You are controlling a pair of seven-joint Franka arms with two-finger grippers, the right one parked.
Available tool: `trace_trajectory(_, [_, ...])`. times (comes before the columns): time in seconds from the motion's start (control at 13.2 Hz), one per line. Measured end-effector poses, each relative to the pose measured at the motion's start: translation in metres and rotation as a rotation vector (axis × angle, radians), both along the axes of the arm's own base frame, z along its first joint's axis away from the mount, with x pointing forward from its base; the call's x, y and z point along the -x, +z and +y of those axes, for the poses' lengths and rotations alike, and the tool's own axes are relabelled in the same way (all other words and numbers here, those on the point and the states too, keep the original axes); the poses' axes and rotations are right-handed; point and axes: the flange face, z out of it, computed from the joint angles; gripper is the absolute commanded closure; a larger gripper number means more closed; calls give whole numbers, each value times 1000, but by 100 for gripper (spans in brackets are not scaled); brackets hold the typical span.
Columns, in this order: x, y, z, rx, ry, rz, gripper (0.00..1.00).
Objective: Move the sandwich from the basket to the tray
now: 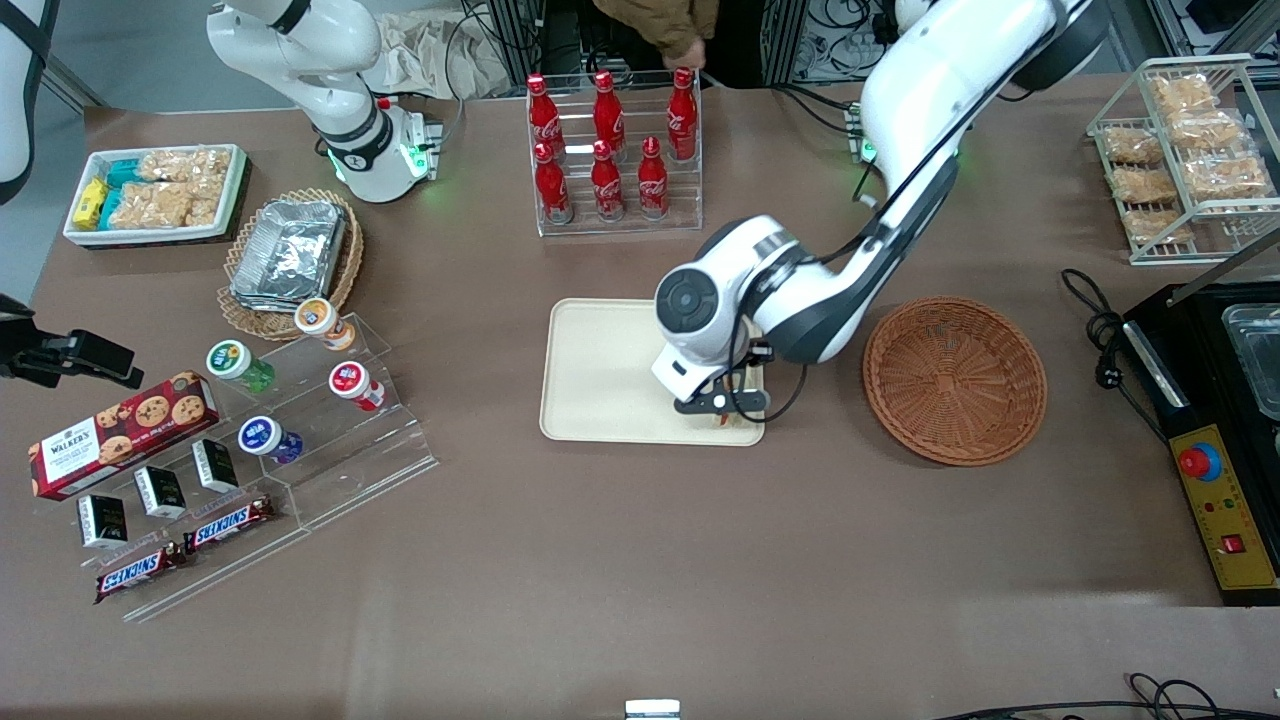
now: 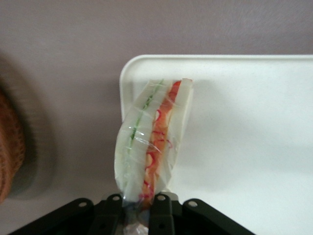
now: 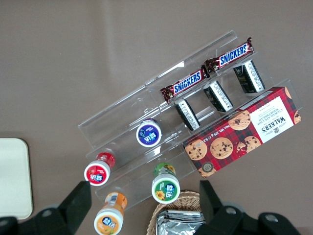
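My left gripper (image 1: 722, 408) hangs low over the cream tray (image 1: 600, 370), above the tray's corner closest to the reddish-brown wicker basket (image 1: 955, 380) and to the front camera. In the left wrist view the gripper (image 2: 137, 215) is shut on the wrapped end of the sandwich (image 2: 151, 137), a white wedge with green and orange-red layers in clear wrap. The sandwich hangs over the tray (image 2: 254, 122) just inside its rounded corner; whether it touches the tray I cannot tell. The basket (image 2: 7, 147) holds nothing and stands beside the tray. In the front view the arm hides nearly all of the sandwich.
A clear rack of red cola bottles (image 1: 610, 150) stands farther from the front camera than the tray. Toward the parked arm's end are an acrylic stand with small bottles (image 1: 300, 400), Snickers bars (image 1: 230, 522), a cookie box (image 1: 120, 432) and a tan basket of foil containers (image 1: 290, 255). A black appliance (image 1: 1220, 400) sits at the working arm's end.
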Motion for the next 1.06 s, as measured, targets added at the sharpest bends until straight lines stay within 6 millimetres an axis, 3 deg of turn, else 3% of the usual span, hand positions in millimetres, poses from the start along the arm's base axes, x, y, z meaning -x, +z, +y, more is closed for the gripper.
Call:
trace_trajectory(0.15, [11,-30,-6,-44,-7,-12,0])
trace_trajectory(0.38, [9,-27,-7,-49,8,-36,0])
trace_trajectory(0.53, [-10,8,2,-44,40,-80,0])
trace_trajectory(0.68, [-34,67,28,-62,72,-124,0])
trace_trajectory(0.91, [-71,155,106,-41,28,-123,0])
trace_trajectory(1.06, [-93,192,175,-26,24,-109,0])
